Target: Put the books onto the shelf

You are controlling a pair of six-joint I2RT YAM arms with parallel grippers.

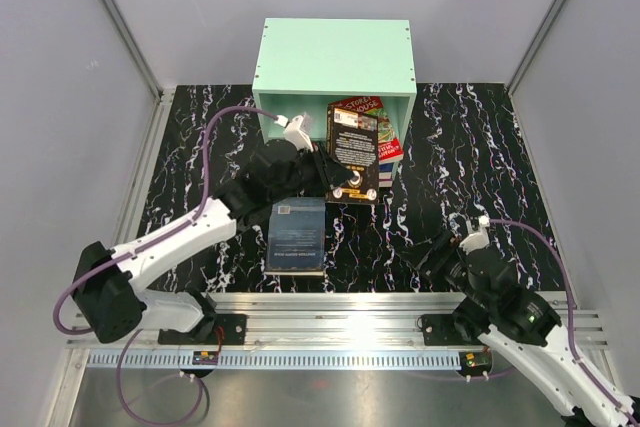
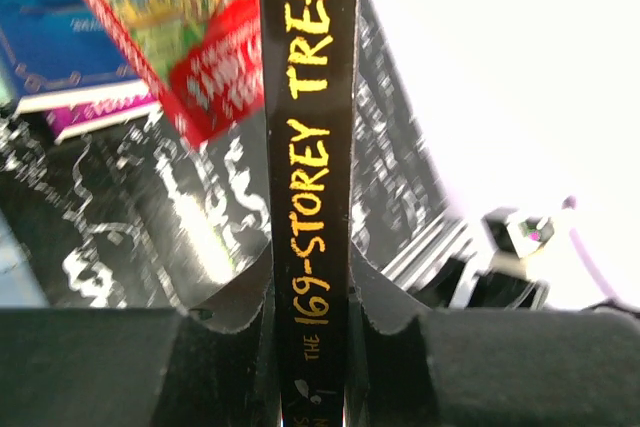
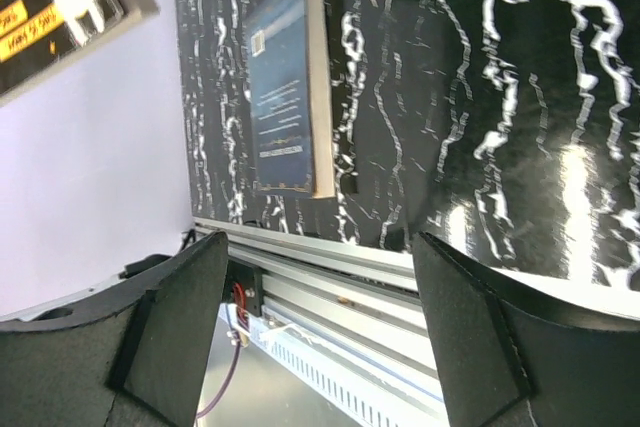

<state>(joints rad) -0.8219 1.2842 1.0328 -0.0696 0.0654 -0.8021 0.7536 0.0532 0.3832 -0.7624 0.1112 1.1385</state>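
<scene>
Dark-blue book [image 1: 297, 235] lies flat on the bench [image 1: 190, 147] near the front edge, left of centre, with its long axis running front to back. Nothing touches it; I judge it is waiting its turn.

Just right of it, the left tool [image 2: 310, 297] is clenched on the black book [image 1: 355, 152]. Its fingers [image 2: 240, 312] pinch the spine at the near end, probably so the thin paperback cannot flop. That book's long axis points away from the tool toward the shelf [image 1: 335, 52], which stands at the middle of the bench's back edge. The yellow-lettered spine faces the wrist camera. Gripped by one end like this, it looks ready to go in edge-first. Its far end is at the shelf's mouth, but I cannot tell which compartment.

The red book [image 1: 362, 109] leans tilted just behind it. The blue book [image 2: 60, 47] lies on the purple book [image 2: 100, 115] at the right side of the mouth.

Toward the front right corner, the right tool [image 3: 320, 287] hangs released, jaws wide and empty, well apart from the books.
</scene>
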